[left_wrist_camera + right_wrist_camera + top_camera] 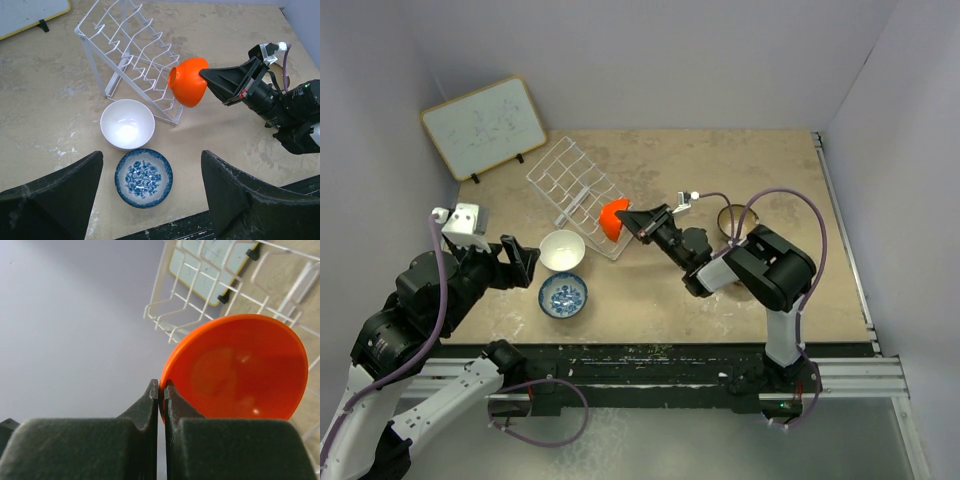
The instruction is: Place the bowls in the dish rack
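- The right tool (632, 222) is clenched on the rim of the orange bowl (613, 220), with one finger inside the rim and one outside.
- The orange bowl is lifted off the desk (770, 160) and tipped on its side. Its foot points at the dish rack (570, 180) and its open mouth faces back along the right arm.
- It hangs at the rack's near right corner, over the outermost wires. I cannot tell whether it touches them.
- The dish rack is a white wire grid set at an angle on the desk, with no bowl in its slots.
- The white bowl (561, 249) sits upright on the desk just in front of the rack's near edge.
- The blue-patterned bowl (563, 295) sits upright just beside the white one, on the side nearer the arms.
- The left tool (527, 262) is released, with its fingers (65, 195) spread wide and nothing between them. It hovers just left of those two bowls.
- A brown bowl with a pale rim (728, 215) stands on the desk behind the right arm, partly hidden by it.
- A whiteboard (485, 125) leans at the far left corner, beyond the rack.
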{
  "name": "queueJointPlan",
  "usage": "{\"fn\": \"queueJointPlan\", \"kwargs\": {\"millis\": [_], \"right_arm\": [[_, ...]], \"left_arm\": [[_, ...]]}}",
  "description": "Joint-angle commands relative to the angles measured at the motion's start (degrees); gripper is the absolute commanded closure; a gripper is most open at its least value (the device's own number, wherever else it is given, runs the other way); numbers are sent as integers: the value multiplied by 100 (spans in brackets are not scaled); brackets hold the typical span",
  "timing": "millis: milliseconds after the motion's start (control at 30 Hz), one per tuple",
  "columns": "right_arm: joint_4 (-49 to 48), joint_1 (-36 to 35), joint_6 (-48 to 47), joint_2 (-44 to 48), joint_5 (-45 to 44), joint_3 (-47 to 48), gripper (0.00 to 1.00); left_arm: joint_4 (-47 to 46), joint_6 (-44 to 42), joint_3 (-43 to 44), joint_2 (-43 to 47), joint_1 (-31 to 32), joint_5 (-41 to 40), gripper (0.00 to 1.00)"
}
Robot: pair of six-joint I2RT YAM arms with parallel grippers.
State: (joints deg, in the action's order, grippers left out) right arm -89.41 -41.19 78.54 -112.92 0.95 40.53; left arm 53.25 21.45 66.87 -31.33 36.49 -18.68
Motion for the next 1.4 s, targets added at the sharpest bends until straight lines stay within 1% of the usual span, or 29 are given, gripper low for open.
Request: {"fn": "queueJointPlan", "kwargs": {"millis": [0,300,567,767,900,1100,1167,1267,1367], "right_arm": [[-2209,-93,-167,267,-190,7,100],[-2204,-471,-1,39,-1161,-71,100],[-2160,-499,669,-445,-1456,174,100],[-2160,-500,751,-731,-1527,265,100],[-2158,-306,664,-1008,-1223,607,100],[-2151,324,547,-1481,-568,1156,100],[-2192,527,358,-1724,-96,1597,100],[-2195,700,469,-2173,611,2404,100],[-2195,749,479,-2406,1078,2852,100]], "left_arm": [[-239,-36,63,3,-23,96,18],[-141,-120,138,37,-27,93,18],[-66,-225,195,30,-27,92,18],[-61,-230,154,82,-25,66,18],[-35,-230,160,66,-26,75,18],[-72,-267,122,68,-21,31,17],[-102,-276,101,34,-23,25,17],[-119,-282,98,-19,-28,33,17],[-151,-304,86,-31,-27,10,17]]}}
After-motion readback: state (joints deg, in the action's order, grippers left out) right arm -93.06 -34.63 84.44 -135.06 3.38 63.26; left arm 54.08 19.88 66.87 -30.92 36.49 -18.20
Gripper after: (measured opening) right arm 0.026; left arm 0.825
